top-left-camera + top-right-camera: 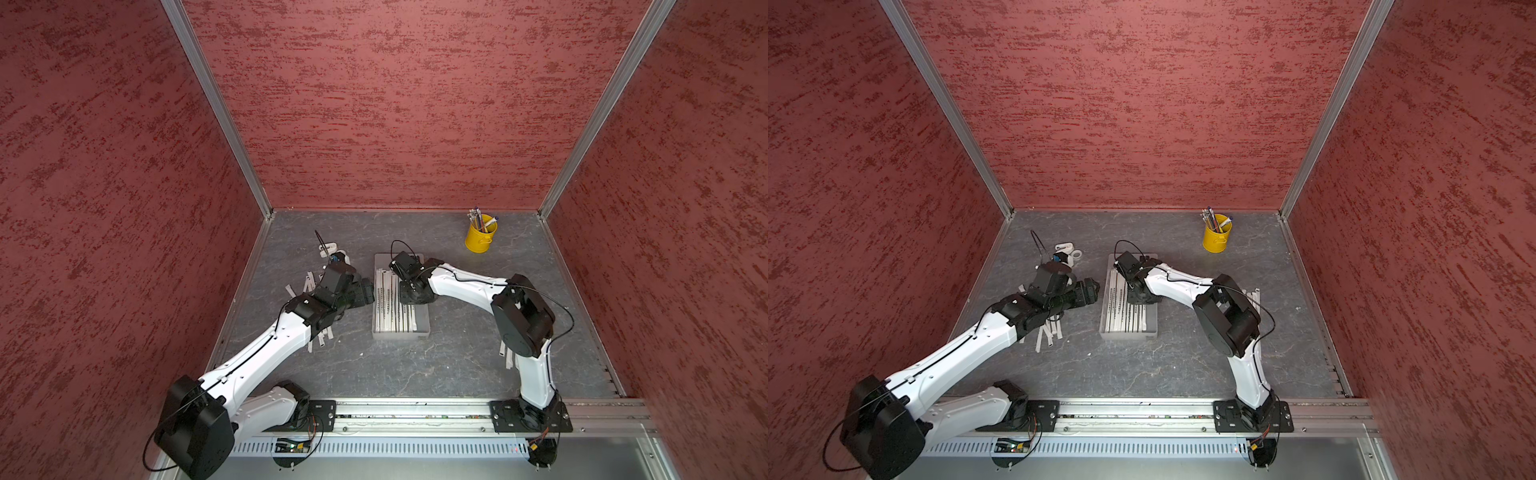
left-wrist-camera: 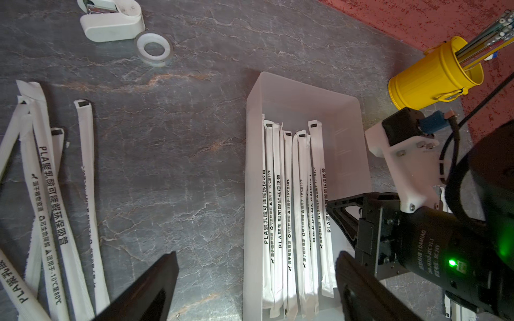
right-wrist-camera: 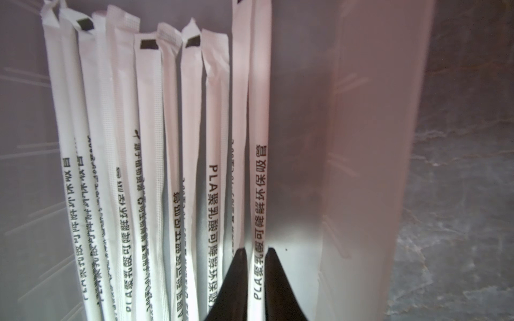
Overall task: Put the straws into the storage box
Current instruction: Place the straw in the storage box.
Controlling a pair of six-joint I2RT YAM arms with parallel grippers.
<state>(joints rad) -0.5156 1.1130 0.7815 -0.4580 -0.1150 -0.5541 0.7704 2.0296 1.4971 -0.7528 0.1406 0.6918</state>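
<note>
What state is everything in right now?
Box: open-topped, partly filled.
Boxed straws: flat, side by side.
Loose straws: on table, wrapped.
Left hand: open, empty.
Right hand: inside Box, astride one straw, grip unclear.
Cup: upright, holds pens.
Tape: lying flat.

Lab robot cell: 3 red walls (image 1: 395, 104), alu frame (image 1: 216, 108), 2 rail-mounted arms (image 1: 266, 345).

In both top views the left arm (image 1: 257, 353) is covering part of the loose straws (image 1: 308, 282) on the worktop (image 1: 415, 365), and the right arm (image 1: 461, 286) is hiding others. In the right wrist view, straw ends are running off the edge. The right pincer (image 3: 256, 250) is flanking one straw so closely that any grip is staying unclear.
</note>
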